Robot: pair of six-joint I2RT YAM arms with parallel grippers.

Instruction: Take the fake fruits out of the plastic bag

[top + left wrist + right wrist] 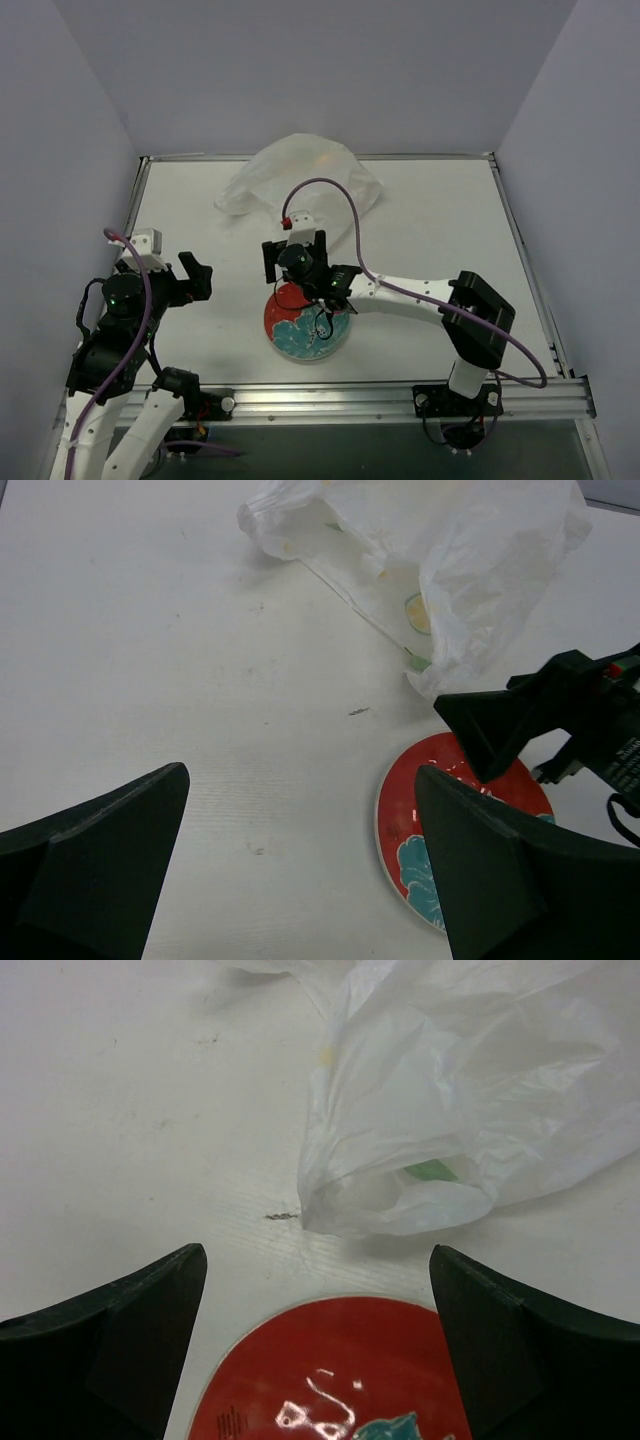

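The fake fruits (432, 1169) are mostly hidden inside the plastic bag (300, 175), which lies crumpled at the far side of the desk (420, 220). Only a green patch and faint yellow blurs show through the film. The right hand (318, 1252) hovers over the red plate (330, 1360), jaws wide apart and empty, facing the bag's near end. The left hand (300, 775) hangs at the left, also spread wide and holding nothing.

This is a robotics lab test cell. A white tabletop (440, 230) is boxed in by plain pale walls (300, 70) on its left, far and right sides. An aluminium rail (340, 398) runs along the near edge and carries the left arm (120, 300) and right arm (410, 298), which trail purple cable (322, 181).
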